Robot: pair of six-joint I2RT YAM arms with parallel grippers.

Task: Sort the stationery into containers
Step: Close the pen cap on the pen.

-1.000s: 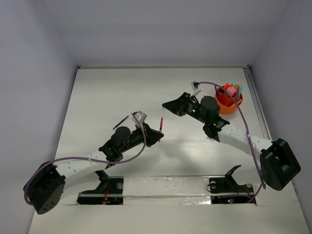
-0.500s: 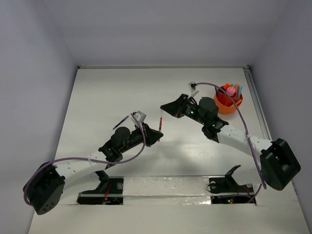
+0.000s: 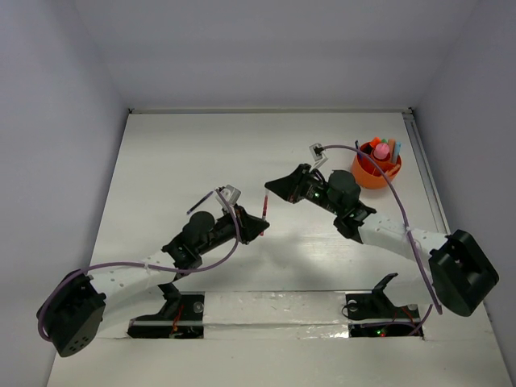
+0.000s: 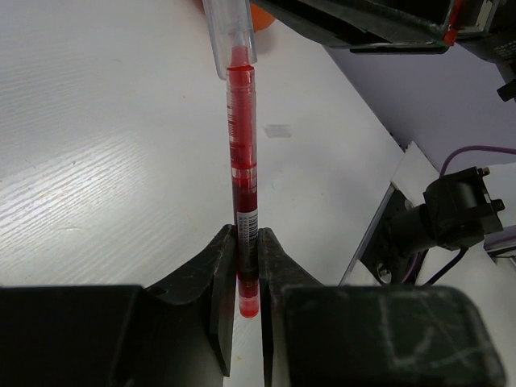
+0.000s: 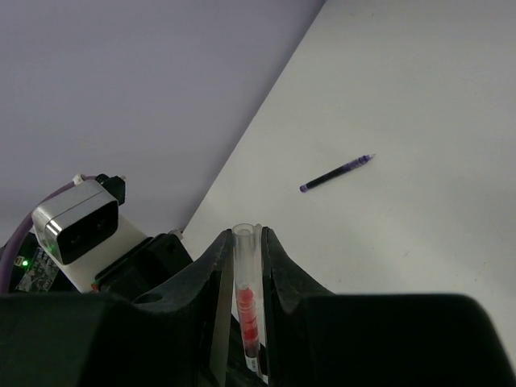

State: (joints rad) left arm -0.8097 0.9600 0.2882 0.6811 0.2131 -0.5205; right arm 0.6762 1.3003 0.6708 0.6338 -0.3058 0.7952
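A thin red pen (image 4: 242,145) stands between my left gripper's (image 4: 246,235) jaws, which are shut on its lower barrel. Its tip sits inside a clear cap (image 4: 230,36), and my right gripper (image 5: 246,235) is shut on that cap (image 5: 244,254). From above, the two grippers meet mid-table, left (image 3: 260,226) and right (image 3: 271,187), with the red pen (image 3: 265,208) between them. The orange container (image 3: 363,173) stands at the back right behind the right arm. It holds pink, blue and orange stationery (image 3: 385,149).
A dark purple pen (image 5: 337,172) lies loose on the white table beyond the right gripper. A tiny pale bit (image 4: 276,131) lies on the table past the red pen. White walls close the table on three sides. Both arm bases sit at the near edge.
The right gripper has shifted slightly nearer and left, toward the left gripper. The left arm has hardly moved and both grips are the same.
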